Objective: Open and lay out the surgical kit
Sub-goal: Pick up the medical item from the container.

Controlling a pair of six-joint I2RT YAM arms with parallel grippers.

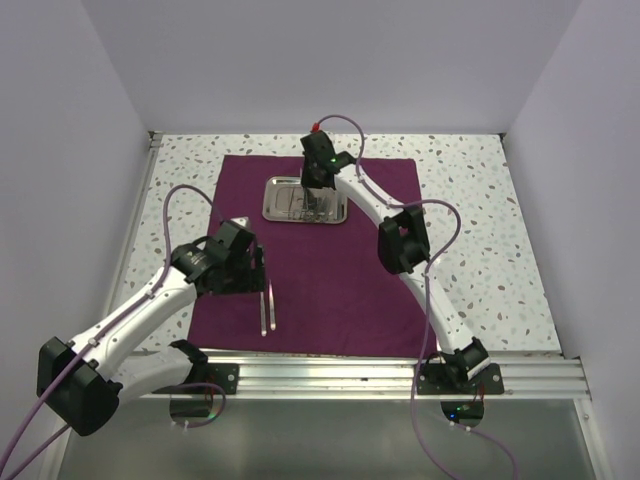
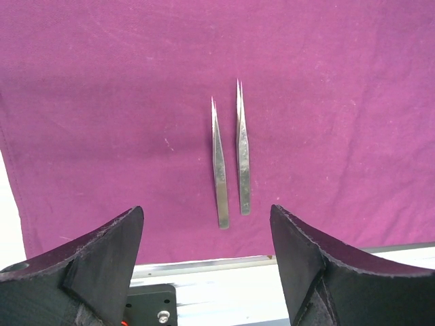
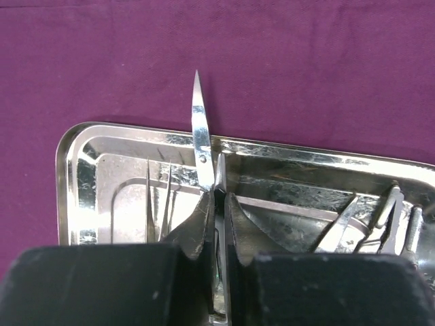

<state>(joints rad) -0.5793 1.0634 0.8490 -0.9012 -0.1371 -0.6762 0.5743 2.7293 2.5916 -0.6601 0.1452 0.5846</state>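
Top external view: a maroon cloth wrap (image 1: 330, 285) lies opened flat on the speckled table (image 1: 480, 250). At the left, my left gripper (image 2: 206, 208) hovers with its jaws wide apart and nothing in them. Directly below it two pairs of slim tweezers (image 2: 231, 166) lie side by side on the cloth close to its near edge, parallel, just apart, tips pointing away from me. Further right and toward the back of the cloth sits the shiny steel tray (image 3: 68, 176). My right gripper (image 3: 216, 197) reaches down into it, fingers pinched narrow on a pair of scissors (image 3: 200, 136), gripping just behind the pivot screw. The scissors' long axis runs straight away from me, and the closed point reaches past the tray's far rim over the cloth. Other thin steel instruments (image 3: 380, 217) lie in the tray on both sides of my fingers. My right gripper is the farther one here, so I judge that the next move is a straight lift out of the tray.
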